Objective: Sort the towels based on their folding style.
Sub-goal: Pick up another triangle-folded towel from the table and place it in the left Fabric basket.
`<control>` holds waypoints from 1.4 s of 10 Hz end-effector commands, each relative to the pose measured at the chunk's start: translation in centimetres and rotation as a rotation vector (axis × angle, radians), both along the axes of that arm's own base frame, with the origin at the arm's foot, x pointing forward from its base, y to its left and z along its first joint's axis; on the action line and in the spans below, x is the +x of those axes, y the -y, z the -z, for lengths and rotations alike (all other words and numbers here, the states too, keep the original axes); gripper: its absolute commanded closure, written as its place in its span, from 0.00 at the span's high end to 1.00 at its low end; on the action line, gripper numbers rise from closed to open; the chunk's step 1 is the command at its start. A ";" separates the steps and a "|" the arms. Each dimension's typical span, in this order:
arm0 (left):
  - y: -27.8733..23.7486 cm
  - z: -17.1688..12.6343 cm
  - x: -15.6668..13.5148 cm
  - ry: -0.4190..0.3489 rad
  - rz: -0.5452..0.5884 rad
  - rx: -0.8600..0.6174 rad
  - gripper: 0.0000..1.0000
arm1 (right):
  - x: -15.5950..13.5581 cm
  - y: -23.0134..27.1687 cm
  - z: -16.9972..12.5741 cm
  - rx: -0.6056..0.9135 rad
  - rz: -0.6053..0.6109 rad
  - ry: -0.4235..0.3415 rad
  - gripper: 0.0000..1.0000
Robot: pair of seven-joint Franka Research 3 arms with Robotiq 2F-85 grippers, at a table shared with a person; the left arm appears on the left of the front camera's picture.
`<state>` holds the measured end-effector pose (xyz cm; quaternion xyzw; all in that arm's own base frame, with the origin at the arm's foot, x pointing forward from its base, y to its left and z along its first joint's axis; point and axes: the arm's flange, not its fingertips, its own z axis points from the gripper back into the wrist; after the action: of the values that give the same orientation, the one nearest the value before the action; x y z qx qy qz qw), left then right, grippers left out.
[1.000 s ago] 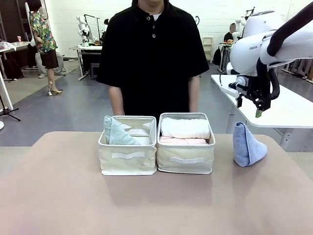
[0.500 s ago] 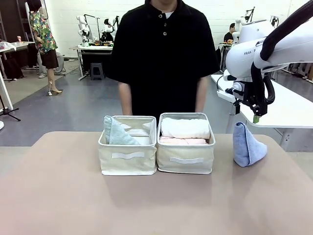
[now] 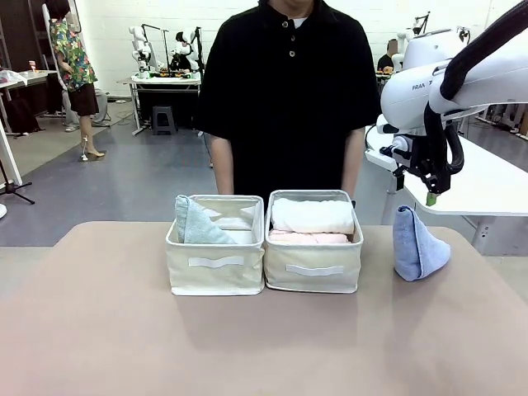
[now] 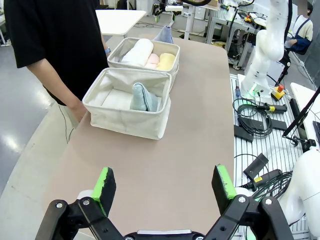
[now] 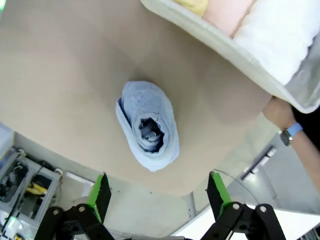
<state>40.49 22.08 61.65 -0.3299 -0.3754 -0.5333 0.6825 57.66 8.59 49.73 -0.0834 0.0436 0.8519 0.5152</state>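
A light blue cone-folded towel (image 3: pixel 418 245) stands on the table to the right of the baskets. My right gripper (image 3: pixel 431 195) hangs open just above it. From the right wrist view I look down onto the cone's top (image 5: pixel 147 125), with the gripper (image 5: pixel 158 195) apart from it. The left basket (image 3: pixel 216 276) holds a pale teal cone towel (image 3: pixel 196 223). In the right basket (image 3: pixel 313 276) a white roll (image 3: pixel 312 215) lies beside a pink one (image 3: pixel 307 238), and a yellow roll (image 4: pixel 166 61) lies beside them. My left gripper (image 4: pixel 164 184) is open and holds nothing, well back from the baskets over bare table.
A person in a black shirt (image 3: pixel 280 91) stands at the far edge behind the baskets, one hand with a blue watch (image 5: pixel 289 129) near the right basket. The table edge (image 5: pixel 165 192) lies close beside the blue towel. Cables and equipment (image 4: pixel 260 135) lie off the table's side.
My right gripper has shifted slightly left and down over the blue towel. The person has stepped a little to the right.
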 end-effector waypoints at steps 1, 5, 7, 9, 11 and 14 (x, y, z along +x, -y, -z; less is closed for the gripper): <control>0.2 0.1 -0.3 0.002 -0.013 0.009 1.00 | 0.2 0.6 0.9 0.052 0.010 -0.034 1.00; 0.2 0.1 -0.3 0.002 -0.013 0.009 1.00 | 2.0 0.4 3.0 0.038 0.019 -0.178 1.00; 0.2 0.1 -0.3 0.002 -0.013 0.009 1.00 | 2.7 0.1 3.7 0.076 0.006 -0.217 1.00; 0.2 0.1 -0.3 0.002 -0.013 0.009 1.00 | 3.2 0.0 4.5 0.085 0.003 -0.241 1.00; 0.2 0.1 -0.3 0.002 -0.013 0.009 1.00 | 3.8 -0.2 5.4 0.077 0.004 -0.257 1.00; 0.2 0.1 -0.3 0.002 -0.013 0.009 1.00 | 3.9 -0.1 6.0 0.079 -0.044 -0.253 1.00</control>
<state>40.49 22.08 61.65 -0.3299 -0.3754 -0.5333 0.6826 61.06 8.94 43.55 0.0349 0.0820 0.8556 0.5099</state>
